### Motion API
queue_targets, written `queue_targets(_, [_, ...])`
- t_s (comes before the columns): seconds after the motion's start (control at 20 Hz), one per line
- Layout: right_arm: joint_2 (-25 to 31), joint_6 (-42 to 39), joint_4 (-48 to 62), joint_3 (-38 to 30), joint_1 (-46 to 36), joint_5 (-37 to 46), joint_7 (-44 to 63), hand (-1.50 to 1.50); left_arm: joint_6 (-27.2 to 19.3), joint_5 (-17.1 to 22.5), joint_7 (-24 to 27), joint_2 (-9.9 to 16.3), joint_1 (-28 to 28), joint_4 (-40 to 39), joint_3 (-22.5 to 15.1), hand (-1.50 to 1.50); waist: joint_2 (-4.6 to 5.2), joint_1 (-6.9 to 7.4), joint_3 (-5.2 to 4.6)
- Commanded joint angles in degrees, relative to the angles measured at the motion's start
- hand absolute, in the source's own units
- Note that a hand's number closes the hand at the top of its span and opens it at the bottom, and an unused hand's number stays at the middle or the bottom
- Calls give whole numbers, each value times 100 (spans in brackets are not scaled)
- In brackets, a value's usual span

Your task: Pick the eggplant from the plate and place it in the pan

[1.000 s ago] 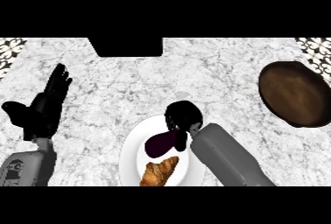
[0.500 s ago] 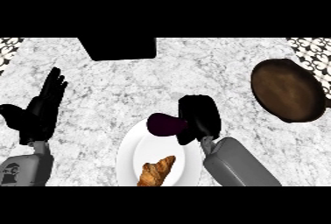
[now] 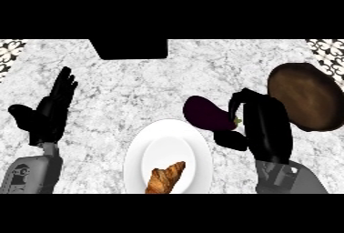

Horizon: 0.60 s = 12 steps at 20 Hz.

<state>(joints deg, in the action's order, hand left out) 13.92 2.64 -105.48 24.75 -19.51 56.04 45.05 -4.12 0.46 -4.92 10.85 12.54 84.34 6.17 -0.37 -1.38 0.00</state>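
Head view: R hand (image 3: 263, 125) curls round the eggplant (image 3: 208, 114), holding it above the counter (image 3: 134, 86) just past the plate (image 3: 144, 154) rim, w/ the pan (image 3: 306, 95) to its right. L hand (image 3: 50, 111) rests open at left. Croissant (image 3: 166, 176) on plate.

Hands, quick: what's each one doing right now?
Left hand: open, holding nothing.
Right hand: closed on the eggplant.

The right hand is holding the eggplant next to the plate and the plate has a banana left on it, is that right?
Not quite: the head view shows a croissant, not a banana, on the plate. The right hand does hold the eggplant beside the plate.
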Motion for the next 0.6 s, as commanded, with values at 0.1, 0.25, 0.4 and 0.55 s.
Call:
queue_targets(0.1, [319,548,-440,-1497,349,-1080,-620,150,79,-6,392,4,-53,-258,63,0,47,71,4])
queue_targets(0.25, [664,162,45,-2504,-218,-1907,-902,150,111,-10,154,10,111,-197,-3,0,50,111,3])
queue_targets(0.4, [1073,643,1410,-3024,16,-1979,-2102,150,74,-35,17,-48,49,-11,-76,0,68,166,8])
queue_targets(0.55, [1296,907,2259,-3438,-85,-2073,-2861,150,44,-55,-72,-89,-1,197,-128,0,57,187,7])
